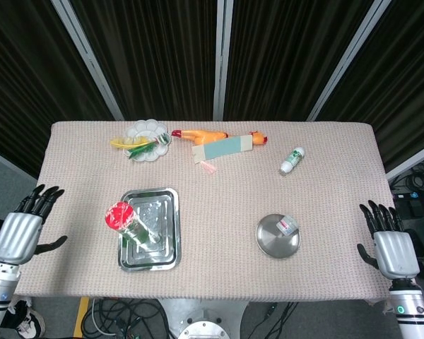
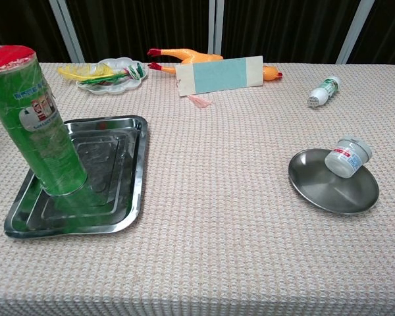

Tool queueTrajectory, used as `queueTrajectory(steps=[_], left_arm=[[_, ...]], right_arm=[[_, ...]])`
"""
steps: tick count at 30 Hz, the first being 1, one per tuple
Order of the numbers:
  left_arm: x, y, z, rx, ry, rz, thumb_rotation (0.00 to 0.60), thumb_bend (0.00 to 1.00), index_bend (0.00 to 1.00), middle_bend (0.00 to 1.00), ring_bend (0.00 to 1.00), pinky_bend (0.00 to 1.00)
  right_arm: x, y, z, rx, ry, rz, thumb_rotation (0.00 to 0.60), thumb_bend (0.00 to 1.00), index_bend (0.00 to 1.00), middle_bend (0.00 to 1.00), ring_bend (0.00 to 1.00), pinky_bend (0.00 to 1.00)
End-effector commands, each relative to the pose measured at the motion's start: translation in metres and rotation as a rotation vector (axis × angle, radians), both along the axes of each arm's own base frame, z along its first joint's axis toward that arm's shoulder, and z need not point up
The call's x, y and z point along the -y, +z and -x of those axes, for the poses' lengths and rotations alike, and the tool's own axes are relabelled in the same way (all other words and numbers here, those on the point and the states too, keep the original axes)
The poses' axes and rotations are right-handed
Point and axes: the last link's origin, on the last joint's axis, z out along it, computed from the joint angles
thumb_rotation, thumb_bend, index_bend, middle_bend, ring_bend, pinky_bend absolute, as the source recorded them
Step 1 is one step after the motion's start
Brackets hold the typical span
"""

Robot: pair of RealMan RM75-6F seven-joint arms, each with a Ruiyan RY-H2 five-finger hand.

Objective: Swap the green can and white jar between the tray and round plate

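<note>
dark ribbed curtains with pale metal posts hang behind a table covered in a beige woven cloth [image 1: 219, 212]. nothing of the swap shows as done yet. the tall green can with a red lid [image 2: 38, 125] stands upright at the near left of the rectangular steel tray [image 2: 122, 197], and the small white jar with a printed label [image 2: 347, 157] lies tipped on the far rim of the round steel plate [image 2: 329, 187], partly on the dish. both things sit in their starting places, so by my reading the whole exchange is left: each must be lifted out, and one likely parked on the cloth to free a spot for the other.

at the far edge lie a white flower-shaped dish [image 1: 147, 131] with yellow and green bits in it, an orange rubber chicken [image 1: 210, 134], a teal card with pale ends [image 1: 222, 147] resting against it, and a small white bottle with a green label [image 1: 292, 160] on its side, well apart from the plate.

the left hand [image 1: 25, 229] hangs off the table's left edge, back upward, fingers spread and holding nothing, near the tray's side. the right hand [image 1: 389, 240] hovers off the right edge, fingers apart and pointing away, also empty, well apart from the jar. neither shows in the chest view.
</note>
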Motion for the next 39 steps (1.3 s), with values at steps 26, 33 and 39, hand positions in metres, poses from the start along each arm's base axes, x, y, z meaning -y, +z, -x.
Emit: queueTrajectory(steps=[26,33,39], left_arm=[[-0.047,-0.028,-0.083,-0.099,-0.273,0.403,0.600,0.11,0.21,0.12,0.02,0.27],[-0.053,-0.034,-0.088,-0.078,-0.301,0.408,0.600,0.14,0.29,0.20,0.15,0.45],[-0.057,-0.040,-0.089,-0.055,-0.304,0.413,0.600,0.23,0.37,0.32,0.27,0.59]], right_arm=[[0.001,-0.004,0.006,-0.010,-0.037,-0.013,0.600,0.26,0.00,0.00,0.00,0.00],[0.001,-0.006,0.008,-0.013,-0.058,-0.025,0.600,0.26,0.00,0.00,0.00,0.00],[0.001,-0.007,0.008,-0.010,-0.070,-0.032,0.600,0.26,0.00,0.00,0.00,0.00]])
